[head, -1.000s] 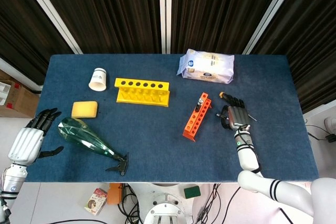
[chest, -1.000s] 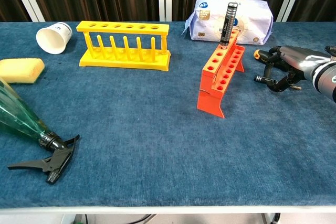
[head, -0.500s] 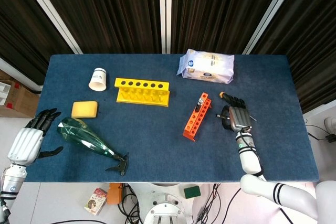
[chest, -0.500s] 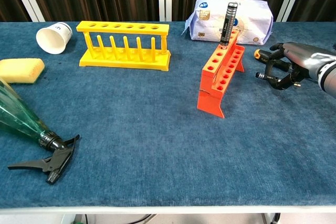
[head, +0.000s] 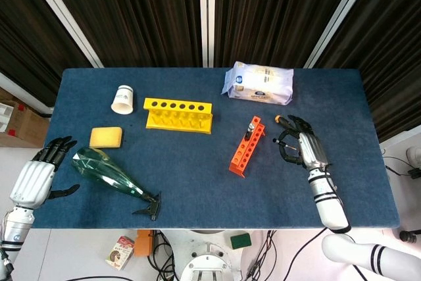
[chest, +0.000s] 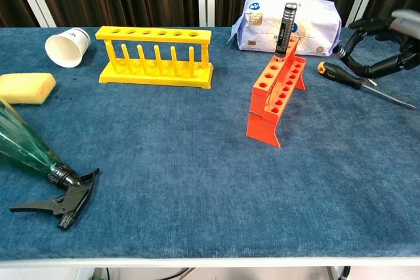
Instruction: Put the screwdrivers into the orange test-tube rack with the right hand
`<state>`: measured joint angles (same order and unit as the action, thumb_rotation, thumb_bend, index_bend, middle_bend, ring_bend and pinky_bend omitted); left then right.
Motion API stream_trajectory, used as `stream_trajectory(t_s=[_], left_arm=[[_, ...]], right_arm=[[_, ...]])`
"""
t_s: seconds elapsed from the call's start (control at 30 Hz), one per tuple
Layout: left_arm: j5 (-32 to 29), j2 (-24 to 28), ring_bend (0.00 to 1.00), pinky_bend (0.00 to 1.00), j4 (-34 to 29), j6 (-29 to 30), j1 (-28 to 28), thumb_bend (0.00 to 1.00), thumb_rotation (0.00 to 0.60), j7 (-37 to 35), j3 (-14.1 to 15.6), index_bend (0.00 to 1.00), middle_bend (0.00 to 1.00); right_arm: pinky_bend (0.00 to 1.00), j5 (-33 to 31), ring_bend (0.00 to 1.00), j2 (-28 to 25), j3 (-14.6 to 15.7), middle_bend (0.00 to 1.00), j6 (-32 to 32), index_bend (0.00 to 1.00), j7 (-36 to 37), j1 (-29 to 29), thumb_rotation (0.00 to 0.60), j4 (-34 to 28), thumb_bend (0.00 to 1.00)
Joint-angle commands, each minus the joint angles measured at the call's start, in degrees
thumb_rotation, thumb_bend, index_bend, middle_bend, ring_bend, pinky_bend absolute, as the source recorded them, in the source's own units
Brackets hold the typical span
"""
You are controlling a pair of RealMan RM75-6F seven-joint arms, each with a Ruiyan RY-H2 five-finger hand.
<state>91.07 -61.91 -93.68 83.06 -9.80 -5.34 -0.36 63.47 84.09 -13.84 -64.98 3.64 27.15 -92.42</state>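
Blue felt table (head: 197, 176), dark slatted curtains behind, pale floor and cables below its near edge. My right hand (chest: 379, 47) hangs over the right end, fingers curled, holding a small black screwdriver. One screwdriver (chest: 357, 83) lies flat beneath it; another stands in the orange test-tube rack (chest: 275, 96) mid-table. My left hand (head: 36, 176) is off the left edge, fingers spread, empty.

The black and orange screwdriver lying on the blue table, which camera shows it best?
The chest view. There the black and orange screwdriver lies bare on the cloth, handle and thin shaft both in sight, with the right hand raised above it. In the head view the right hand covers most of it; only its orange handle end peeks out.
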Motion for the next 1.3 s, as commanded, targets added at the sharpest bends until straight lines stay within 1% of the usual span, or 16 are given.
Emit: stream_trajectory(t_s=[0.03,0.17,0.23,0.27,0.33,0.47,0.67,0.87,1.03,1.3], left_arm=[[-0.06,-0.01,0.06,0.24,0.00,-0.09,-0.02,0.06,0.600,0.06,-0.01,0.12,0.09],[-0.02,0.00,0.06,0.24,0.00,-0.26,-0.08,0.06,0.600,0.04,0.03,0.12,0.09],[0.02,0.03,0.06,0.24,0.01,-0.20,-0.06,0.06,0.600,-0.02,0.02,0.12,0.09],[0.03,0.03,0.06,0.24,0.03,-0.17,-0.05,0.06,0.600,-0.07,0.02,0.12,0.09],[0.01,0.05,0.06,0.24,0.07,-0.21,-0.05,0.06,0.600,-0.16,0.02,0.12,0.09],[-0.25,0.03,0.06,0.24,0.19,-0.51,-0.15,0.06,0.600,-0.31,-0.04,0.12,0.09],[-0.63,0.02,0.06,0.24,0.30,-0.87,-0.29,0.06,0.600,-0.47,-0.18,0.12,0.09],[-1.14,-0.05,0.06,0.24,0.48,-1.51,-0.59,0.06,0.600,-0.47,-0.39,0.12,0.09],[-1.55,-0.09,0.06,0.24,0.55,-1.89,-0.70,0.06,0.600,-0.45,-0.47,0.12,0.09],[-2.04,-0.14,0.06,0.24,0.63,-2.28,-0.83,0.06,0.600,-0.39,-0.62,0.12,0.09]], right_arm=[[0.00,9.11,0.00,-3.34,-0.08,0.05,-3.13,0.64,11.17,-3.10,0.600,-4.61,0.46],[0.00,14.27,0.00,-3.07,-0.77,0.05,-6.41,0.64,19.06,-3.85,0.600,-4.70,0.46],[0.00,15.70,0.00,-2.24,-1.52,0.05,-7.62,0.64,22.89,-3.73,0.600,-3.28,0.46],[0.00,16.17,0.00,-1.46,-2.18,0.05,-8.03,0.65,26.03,-3.46,0.600,-2.19,0.45],[0.00,15.87,0.00,0.04,-3.31,0.05,-7.67,0.65,31.70,-2.73,0.600,0.01,0.45],[0.00,13.46,0.00,2.53,-5.13,0.05,-3.93,0.66,38.47,-0.31,0.600,4.64,0.44],[0.00,9.57,0.00,5.92,-8.11,0.06,2.19,0.67,43.34,4.07,0.600,10.98,0.43],[0.00,6.46,0.00,7.15,-9.97,0.06,8.11,0.67,47.11,7.09,0.600,14.64,0.43],[0.00,5.30,0.00,8.16,-10.63,0.07,11.82,0.68,49.62,8.96,0.600,17.72,0.43],[0.00,5.55,0.00,10.12,-11.09,0.07,14.76,0.68,52.06,11.49,0.600,21.68,0.42]])
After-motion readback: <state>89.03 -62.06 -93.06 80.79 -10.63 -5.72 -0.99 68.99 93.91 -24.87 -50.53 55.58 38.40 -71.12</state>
